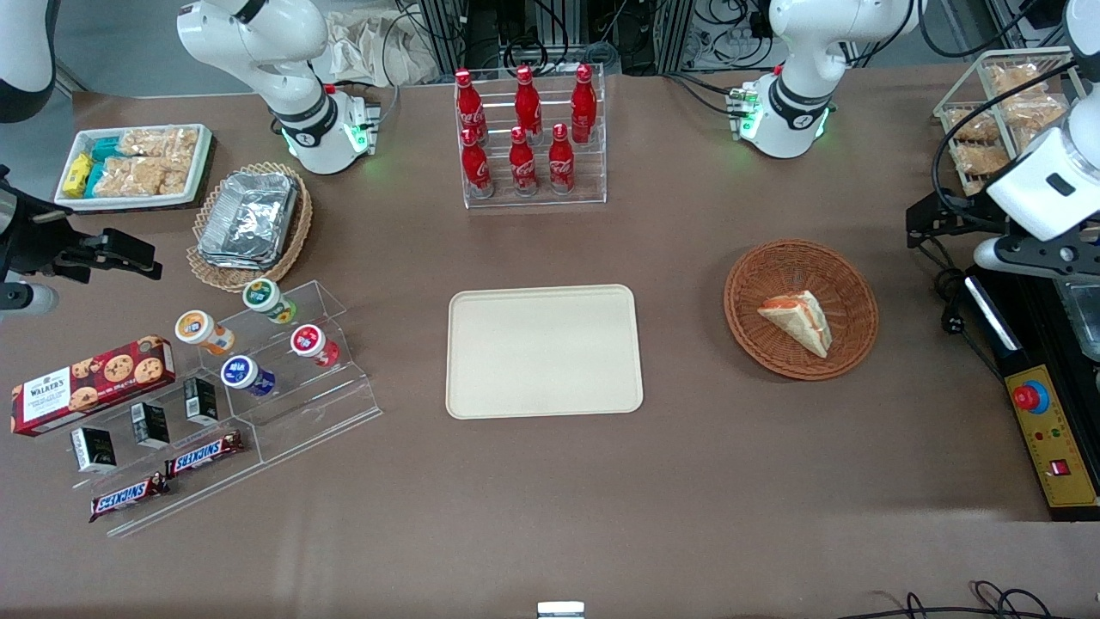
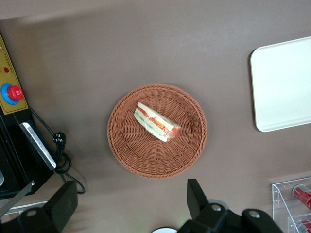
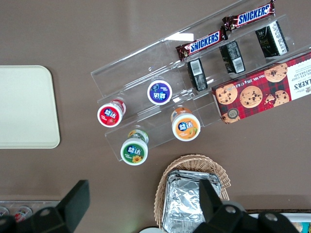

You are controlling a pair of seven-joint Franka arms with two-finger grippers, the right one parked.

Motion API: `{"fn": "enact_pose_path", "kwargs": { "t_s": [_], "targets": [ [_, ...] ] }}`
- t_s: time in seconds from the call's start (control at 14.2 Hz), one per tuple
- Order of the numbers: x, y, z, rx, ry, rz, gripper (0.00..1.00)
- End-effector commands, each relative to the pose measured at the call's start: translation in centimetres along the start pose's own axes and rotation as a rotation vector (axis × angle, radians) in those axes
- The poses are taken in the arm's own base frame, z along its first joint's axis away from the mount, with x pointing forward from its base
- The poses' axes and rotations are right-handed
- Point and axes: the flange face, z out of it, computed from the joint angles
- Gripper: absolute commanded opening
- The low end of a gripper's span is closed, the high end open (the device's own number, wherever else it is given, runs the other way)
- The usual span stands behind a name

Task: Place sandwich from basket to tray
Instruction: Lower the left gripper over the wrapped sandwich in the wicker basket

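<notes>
Hovering high and off to the working arm's end of the table (image 1: 705, 481), the end effector (image 2: 131, 204) has its two dark fingers (image 2: 197, 196) spread wide with nothing between them; the wrist camera looks straight down past them at the basket (image 2: 121, 145). The reach has not yet begun, so the step in hand reads as the approach toward the pick.

Taking the basket as the landmark: the sandwich (image 1: 799, 320) lies inside it, near the middle of the weave, resting on a narrow edge with its striped red-orange and green filling edge showing in the wrist view. The tray (image 1: 544, 351) sits well apart from the basket, toward the parked arm's end, and is bare. A rack of red bottles (image 1: 526, 129) stands farther from the front camera than the basket and nearer the tray's side of it.

By my judgement the next move calls for bringing the end effector over the basket's centre, turning the fingers so they straddle the wedge across its narrow thickness, and descending between the raised rim without catching the wicker. The bread looks soft, so a light squeeze would suit; too firm a grip could crush it or push the filling out.
</notes>
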Motion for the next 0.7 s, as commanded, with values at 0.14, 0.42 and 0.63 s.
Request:
{"fn": "enact_pose_path", "kwargs": {
  "t_s": [0.14, 0.42, 0.63],
  "targets": [
    [1.3, -0.3, 0.4, -0.019, -0.024, 0.005, 1.00],
    [1.2, 0.2, 3.7, -0.044, -0.090, -0.250, 1.00],
    [0.1, 0.0, 6.5, -0.036, -0.103, -0.389, 1.00]
  ]
}}
